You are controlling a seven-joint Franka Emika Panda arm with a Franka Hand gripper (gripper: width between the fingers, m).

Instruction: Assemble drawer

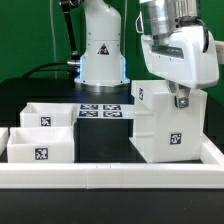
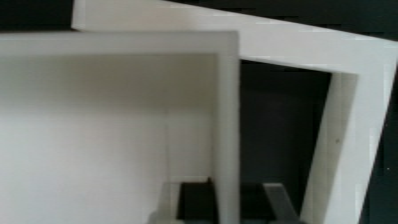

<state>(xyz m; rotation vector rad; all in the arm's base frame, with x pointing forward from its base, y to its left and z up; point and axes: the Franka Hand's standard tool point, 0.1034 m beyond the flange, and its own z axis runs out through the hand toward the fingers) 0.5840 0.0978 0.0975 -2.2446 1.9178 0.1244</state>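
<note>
The large white drawer case (image 1: 165, 125) stands at the exterior view's right, with a square tag on its front. My gripper (image 1: 180, 98) comes down from above onto its top edge. In the wrist view the two fingers straddle a thin white wall of the case (image 2: 107, 120). The gripper (image 2: 240, 188) looks shut on that wall: the dark finger (image 2: 199, 200) is against it and the grey finger is too. Two smaller white trays (image 1: 45, 115) (image 1: 40, 152) with tags lie at the exterior view's left. Their knobs are not visible.
The robot base (image 1: 100, 55) stands at the back centre. The marker board (image 1: 100, 110) lies flat in front of it, between the trays and the case. A long low white rail (image 1: 110, 178) runs along the front of the black table.
</note>
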